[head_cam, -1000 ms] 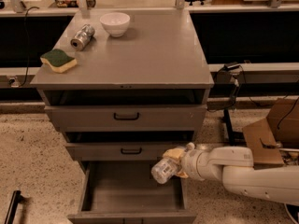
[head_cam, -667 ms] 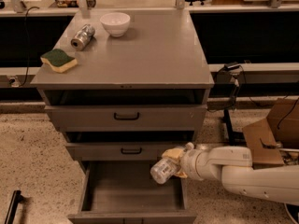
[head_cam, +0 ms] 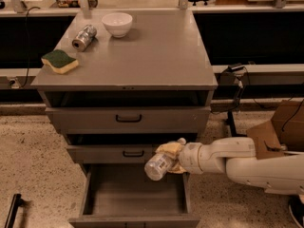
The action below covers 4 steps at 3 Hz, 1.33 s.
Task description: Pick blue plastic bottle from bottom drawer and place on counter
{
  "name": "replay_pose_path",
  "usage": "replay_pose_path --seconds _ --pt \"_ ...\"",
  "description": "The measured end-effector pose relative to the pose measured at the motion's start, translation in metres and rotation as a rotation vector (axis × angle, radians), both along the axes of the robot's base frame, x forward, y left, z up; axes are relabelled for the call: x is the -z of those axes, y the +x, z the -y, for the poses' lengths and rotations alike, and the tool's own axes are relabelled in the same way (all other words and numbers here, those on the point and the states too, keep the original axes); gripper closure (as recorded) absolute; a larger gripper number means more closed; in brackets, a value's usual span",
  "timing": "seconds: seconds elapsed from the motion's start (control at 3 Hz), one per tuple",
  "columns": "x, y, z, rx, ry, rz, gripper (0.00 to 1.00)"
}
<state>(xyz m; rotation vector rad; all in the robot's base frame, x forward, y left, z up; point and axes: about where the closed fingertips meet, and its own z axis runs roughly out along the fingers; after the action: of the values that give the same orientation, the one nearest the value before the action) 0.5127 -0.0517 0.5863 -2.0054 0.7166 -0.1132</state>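
The blue plastic bottle [head_cam: 159, 164] is a small clear bottle with a pale label, lying tilted in my gripper [head_cam: 170, 158]. The gripper's yellowish fingers are shut on it, holding it above the right part of the open bottom drawer [head_cam: 135, 194], in front of the middle drawer's face. The drawer is pulled out and shows a plain grey inside with nothing in it. The counter [head_cam: 156, 51] is the flat grey cabinet top, well above the gripper. My white arm [head_cam: 237, 163] reaches in from the right.
On the counter lie a silver can [head_cam: 84, 37], a white bowl [head_cam: 117, 23] and a green-yellow sponge [head_cam: 60, 61] at the left and back. A cardboard box [head_cam: 280, 127] and cables stand right of the cabinet. A dark bar [head_cam: 12, 210] lies on the floor at left.
The gripper with the bottle has shifted very slightly left and up; nothing else has moved.
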Motion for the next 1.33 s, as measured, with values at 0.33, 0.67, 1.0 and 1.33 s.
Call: replay_pose_path --seconds 0.33,0.67,1.0,1.33 --pt "-0.041 -0.011 -0.032 -0.107 0.061 0.0 1.0" --pt "-0.073 -0.028 -0.049 -0.186 0.086 0.036 1.0" --pt "-0.12 -0.037 -0.053 -0.229 0.069 0.123 1.0" --pt "-0.187 -0.031 -0.035 -0.199 0.012 0.235 1.0"
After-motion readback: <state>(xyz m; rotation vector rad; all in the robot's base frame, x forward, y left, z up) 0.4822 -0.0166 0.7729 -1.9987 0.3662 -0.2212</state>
